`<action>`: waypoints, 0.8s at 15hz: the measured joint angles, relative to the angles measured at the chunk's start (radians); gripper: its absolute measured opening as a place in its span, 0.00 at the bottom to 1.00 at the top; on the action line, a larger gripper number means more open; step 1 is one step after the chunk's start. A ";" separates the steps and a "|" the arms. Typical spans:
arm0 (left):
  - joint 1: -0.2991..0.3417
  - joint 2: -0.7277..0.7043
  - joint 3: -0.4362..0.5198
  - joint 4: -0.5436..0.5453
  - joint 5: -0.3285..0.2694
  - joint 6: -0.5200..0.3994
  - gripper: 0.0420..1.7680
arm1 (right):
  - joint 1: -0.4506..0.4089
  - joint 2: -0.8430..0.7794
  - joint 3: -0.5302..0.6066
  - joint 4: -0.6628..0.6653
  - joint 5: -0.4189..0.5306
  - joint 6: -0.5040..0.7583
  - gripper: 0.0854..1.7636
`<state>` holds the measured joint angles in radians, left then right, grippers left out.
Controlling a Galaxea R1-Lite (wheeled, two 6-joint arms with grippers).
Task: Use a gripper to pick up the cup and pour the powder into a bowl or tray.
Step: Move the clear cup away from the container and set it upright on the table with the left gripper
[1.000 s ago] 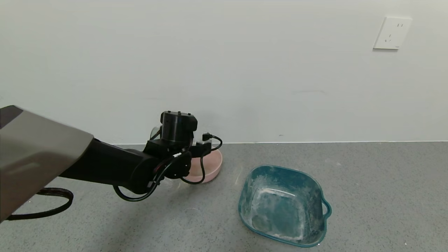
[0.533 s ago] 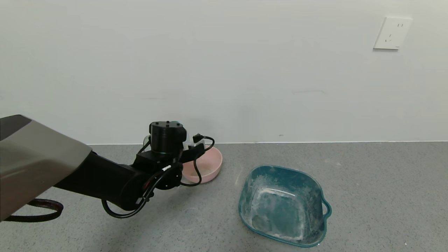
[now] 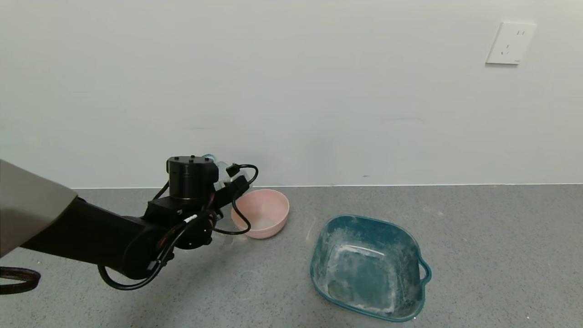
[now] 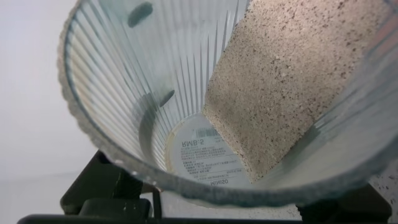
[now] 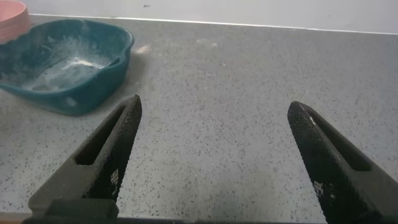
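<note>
My left gripper (image 3: 226, 184) is shut on the cup (image 3: 221, 167), a translucent ribbed tumbler, and holds it above the floor just left of the pink bowl (image 3: 273, 206). The black wrist module hides most of the cup in the head view. The left wrist view looks into the cup's mouth (image 4: 155, 93); I see its label at the bottom and a heap of speckled powder. The bowl holds a faint whitish patch of powder (image 3: 268, 223). The teal tray (image 3: 410, 246) lies to the right, smeared with white powder (image 3: 353, 255). My right gripper (image 5: 214, 106) is open and empty over bare floor.
The grey speckled floor meets a white wall close behind the bowl. A wall socket (image 3: 510, 43) is high at the right. The tray (image 5: 93, 93) and the bowl's edge (image 5: 12, 15) also show far off in the right wrist view.
My left arm has moved left and a little lower with the cup, away from over the pink bowl. The bowl now shows whole. The tray and bowl have not moved.
</note>
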<state>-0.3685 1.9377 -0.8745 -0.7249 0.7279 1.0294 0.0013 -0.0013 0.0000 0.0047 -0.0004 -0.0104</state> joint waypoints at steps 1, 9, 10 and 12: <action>0.018 -0.010 0.020 -0.001 -0.024 -0.023 0.73 | 0.000 0.000 0.000 0.000 0.000 0.000 0.97; 0.174 -0.068 0.149 0.000 -0.287 -0.306 0.73 | 0.000 0.000 0.000 0.000 0.000 0.000 0.97; 0.181 -0.070 0.151 -0.001 -0.311 -0.352 0.73 | 0.000 0.000 0.000 0.000 0.000 0.000 0.97; 0.190 -0.071 0.143 -0.001 -0.350 -0.458 0.73 | 0.000 0.000 0.000 0.000 0.000 0.000 0.97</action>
<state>-0.1789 1.8670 -0.7317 -0.7257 0.3777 0.5715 0.0013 -0.0013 0.0000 0.0043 -0.0004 -0.0104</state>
